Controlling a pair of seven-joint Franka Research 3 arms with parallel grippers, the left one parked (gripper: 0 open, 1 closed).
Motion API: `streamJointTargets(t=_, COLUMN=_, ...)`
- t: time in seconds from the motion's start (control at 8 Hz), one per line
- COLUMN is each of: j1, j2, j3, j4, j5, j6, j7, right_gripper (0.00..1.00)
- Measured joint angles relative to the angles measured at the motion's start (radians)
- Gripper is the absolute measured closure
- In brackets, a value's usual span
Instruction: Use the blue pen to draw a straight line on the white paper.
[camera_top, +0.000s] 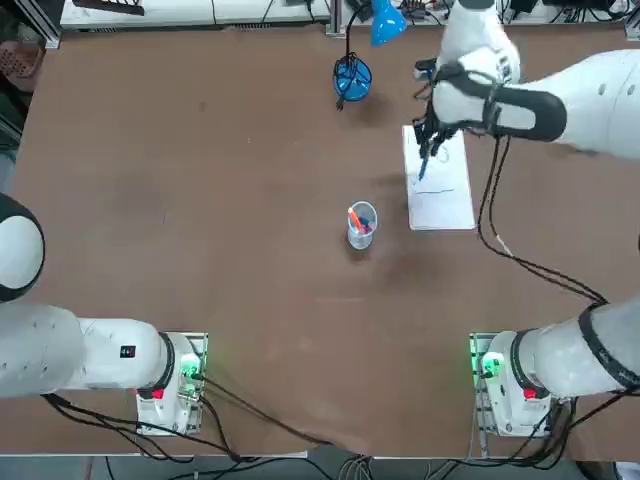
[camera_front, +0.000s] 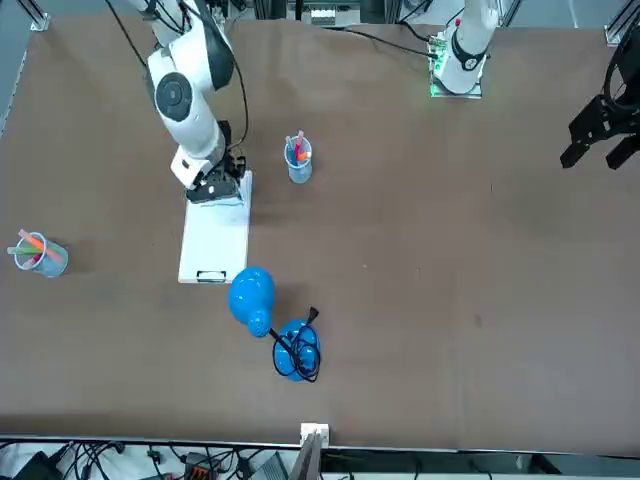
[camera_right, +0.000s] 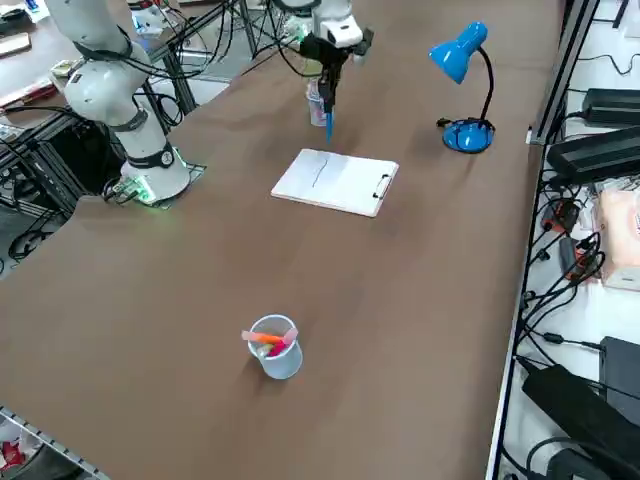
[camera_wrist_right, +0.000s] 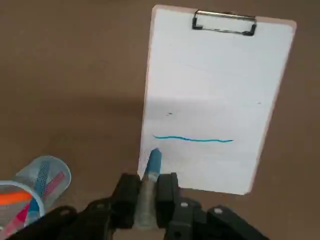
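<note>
Gripping 1 blue pen (camera_right: 329, 124): right end effector (camera_right: 328, 98), closed on it, upper middle of side frame; pen upright, tip down. White paper (camera_right: 350, 183): just below in frame, 1 line (camera_right: 320, 174) drawn; retreat likely upward.

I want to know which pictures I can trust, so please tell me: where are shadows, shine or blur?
Right wrist view: a soft shadow band crosses the white paper and the table; the pen in the tool looks soft. Right side view: faint shadow beside the pen cup. Front view: highlights on the blue lamp.
</note>
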Motion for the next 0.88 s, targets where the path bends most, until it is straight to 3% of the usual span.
streamJointTargets(t=0.12, j1=-0.038, j2=-0.007, j3=-0.005, j4=0.083, j5=-0.003, j6=-0.103, j7=-0.004, right_gripper=0.79)
streamJointTargets(t=0.38, j1=-0.145, j2=-0.016, j3=-0.014, j4=0.187, j5=-0.014, j6=-0.199, j7=-0.080, right_gripper=0.79)
streamJointTargets(t=0.88, j1=-0.446, j2=-0.026, j3=-0.030, j4=0.230, j5=-0.043, j6=-0.209, j7=-0.430, right_gripper=0.79)
